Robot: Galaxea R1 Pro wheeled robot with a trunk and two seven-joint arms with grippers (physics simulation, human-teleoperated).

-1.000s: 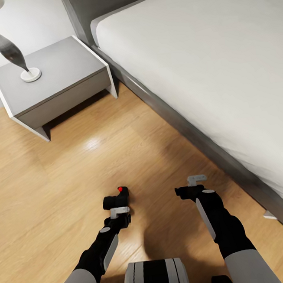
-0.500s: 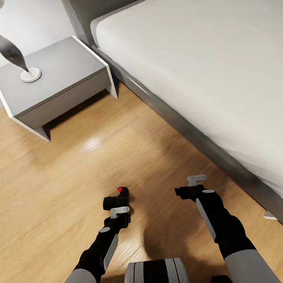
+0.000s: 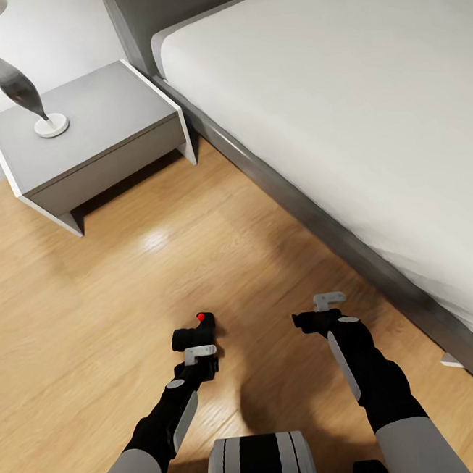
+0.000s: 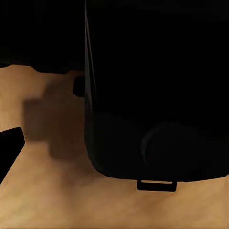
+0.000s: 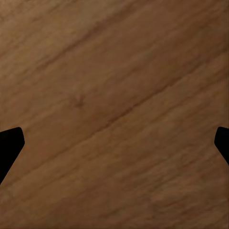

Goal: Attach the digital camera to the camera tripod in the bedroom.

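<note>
Left hand low over the wood plank floor, clamped on the digital camera, a small black box with a red dot on its upper side, held just ahead of the wrist. From the left wrist view, camera body huge and dark against the lens, a round bulge and a small strap lug at its lower edge, one black fingertip at the side, the camera's shadow lying on the planks beside it. Right hand level with the left, near it, well apart from the camera and carrying nothing; fingers spread wide in the right wrist view, one black tip at each side edge of the frame with bare planks between. Both arms black with pale grey upper sleeves, reaching forward from either side of the trunk's black-and-white top. Ahead and to the right, the grey-framed bed with its white mattress, running diagonally. Ahead and to the left, a grey bedside table with white side panels, standing against the pale wall just beside the bed's headboard, bearing a lamp with a twisted dark stem on a round white foot.
</note>
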